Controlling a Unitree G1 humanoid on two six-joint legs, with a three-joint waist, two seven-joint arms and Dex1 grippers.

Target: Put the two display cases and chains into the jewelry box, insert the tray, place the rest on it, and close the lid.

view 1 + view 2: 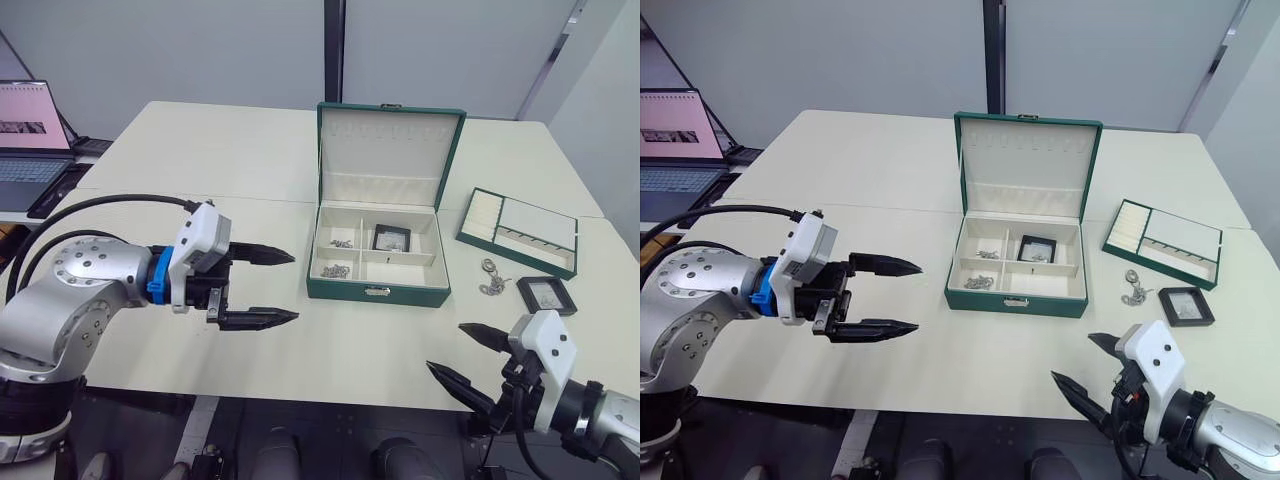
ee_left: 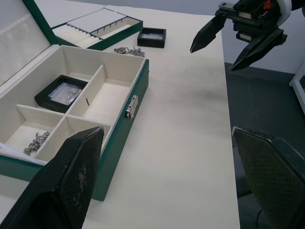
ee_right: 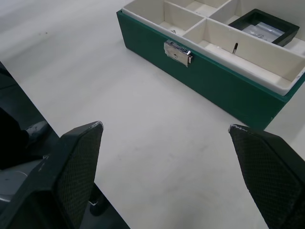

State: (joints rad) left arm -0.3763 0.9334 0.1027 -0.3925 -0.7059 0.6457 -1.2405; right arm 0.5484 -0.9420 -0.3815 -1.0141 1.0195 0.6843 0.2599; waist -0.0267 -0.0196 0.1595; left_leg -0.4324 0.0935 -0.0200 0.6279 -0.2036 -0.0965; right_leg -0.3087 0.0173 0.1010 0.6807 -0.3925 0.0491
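Note:
The dark green jewelry box [image 1: 378, 291] stands open mid-table with its lid [image 1: 388, 150] upright. One display case [image 1: 391, 239] lies in its back right compartment, and chains [image 1: 334, 271] lie in the two left compartments. The other display case [image 1: 545, 294] and a chain [image 1: 493, 280] lie on the table right of the box. Behind them sits the tray [image 1: 518, 231]. My left gripper [image 1: 296, 287] hangs open left of the box, holding nothing. Over the table's front edge, my right gripper [image 1: 444, 346] is open and empty, in front of the loose case.
A laptop [image 1: 30, 140] stands on a separate desk at the far left. The box's metal clasp [image 3: 177, 51] faces the front edge. Bare tabletop [image 1: 200, 150] stretches left of and behind the box.

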